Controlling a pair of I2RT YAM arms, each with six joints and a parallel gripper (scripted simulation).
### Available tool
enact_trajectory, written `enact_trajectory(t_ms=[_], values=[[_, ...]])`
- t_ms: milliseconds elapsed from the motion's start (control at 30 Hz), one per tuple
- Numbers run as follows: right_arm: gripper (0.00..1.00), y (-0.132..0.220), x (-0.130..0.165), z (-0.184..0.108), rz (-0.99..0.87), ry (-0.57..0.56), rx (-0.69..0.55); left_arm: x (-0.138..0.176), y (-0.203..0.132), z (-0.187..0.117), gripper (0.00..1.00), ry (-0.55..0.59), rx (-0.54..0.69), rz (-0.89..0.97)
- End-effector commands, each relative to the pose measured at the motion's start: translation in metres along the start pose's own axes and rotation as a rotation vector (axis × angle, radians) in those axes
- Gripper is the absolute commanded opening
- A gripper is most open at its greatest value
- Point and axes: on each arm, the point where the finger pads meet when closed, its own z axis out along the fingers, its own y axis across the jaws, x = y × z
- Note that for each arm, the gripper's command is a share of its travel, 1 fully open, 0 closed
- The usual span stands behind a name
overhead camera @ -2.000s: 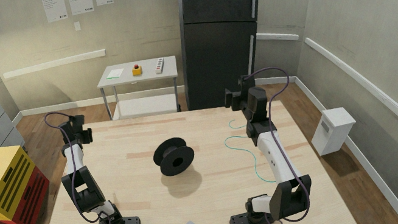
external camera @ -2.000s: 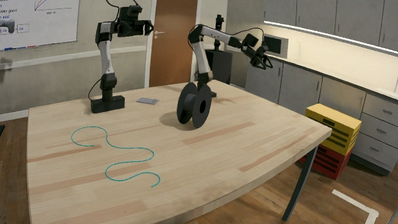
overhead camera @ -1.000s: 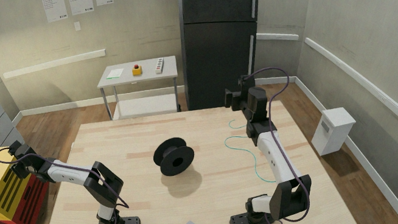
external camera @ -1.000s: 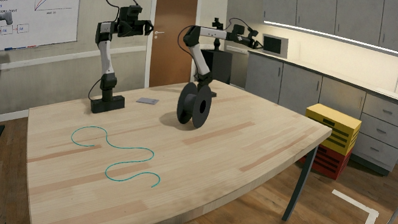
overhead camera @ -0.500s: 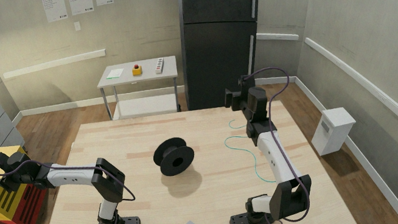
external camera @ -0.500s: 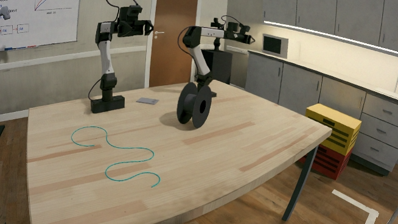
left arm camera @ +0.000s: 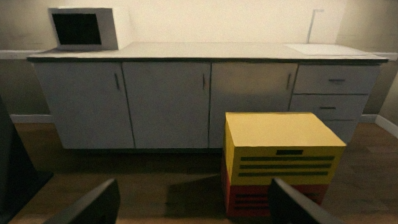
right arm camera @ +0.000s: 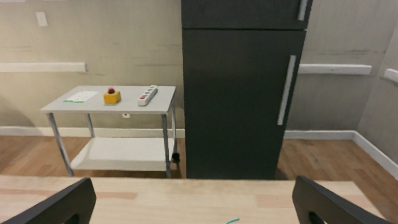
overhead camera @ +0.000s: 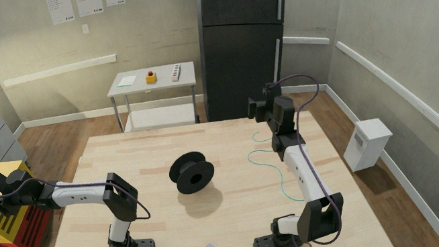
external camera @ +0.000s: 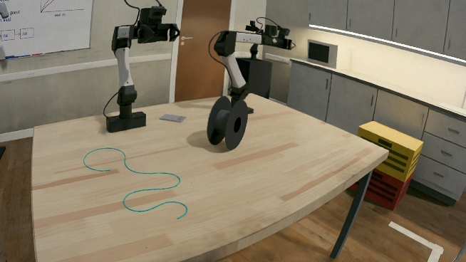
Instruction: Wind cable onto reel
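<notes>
In the top view a black fridge (overhead camera: pixel 241 74) (right arm camera: pixel 240 100) stands at 12 o'clock; a grey-topped cart (overhead camera: pixel 164 75) (right arm camera: pixel 127 107) is at 10 o'clock, bearing paper (overhead camera: pixel 127 80) (right arm camera: pixel 81 96) towards its 9 o'clock, a white power strip (overhead camera: pixel 176 72) (right arm camera: pixel 147 95) towards its 3, and a red-buttoned yellow box (overhead camera: pixel 151 78) (right arm camera: pixel 112 97) between them; a white floor cabinet (overhead camera: pixel 367 144) stands near 3 o'clock; at 8, a yellow crate (overhead camera: pixel 15 165) (external camera: pixel 390 151) (left arm camera: pixel 282 132) sits upon a red crate (overhead camera: pixel 33 225) (external camera: pixel 390 190) (left arm camera: pixel 250 200). In the exterior view a whiteboard (external camera: pixel 64 25) hangs at 10 o'clock; a brown door (external camera: pixel 201 53) is at 11; in the left wrist view a dark-fronted appliance (external camera: pixel 333 53) (left arm camera: pixel 82 30) sits at 10 o'clock, on top of grey cupboards (external camera: pixel 356 100) (left arm camera: pixel 167 105).
</notes>
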Motion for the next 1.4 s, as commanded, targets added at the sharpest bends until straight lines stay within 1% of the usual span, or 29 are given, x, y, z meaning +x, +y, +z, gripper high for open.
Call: enact_trajectory(t_ms=[0,1167,1367], values=[[1.00,-0.0031,0.0048,0.0021,0.006,0.003,0.013,-0.0344,0.0036,-0.0101,0.75,-0.093,-0.014,-0.011],[1.00,-0.0031,0.0048,0.0021,0.006,0.003,0.013,-0.0343,0.0039,-0.0101,0.75,-0.093,-0.014,-0.010],[0.65,-0.0031,0.0048,0.0021,0.002,0.003,0.013,-0.0343,0.0039,-0.0101,0.75,-0.093,-0.014,-0.010]])
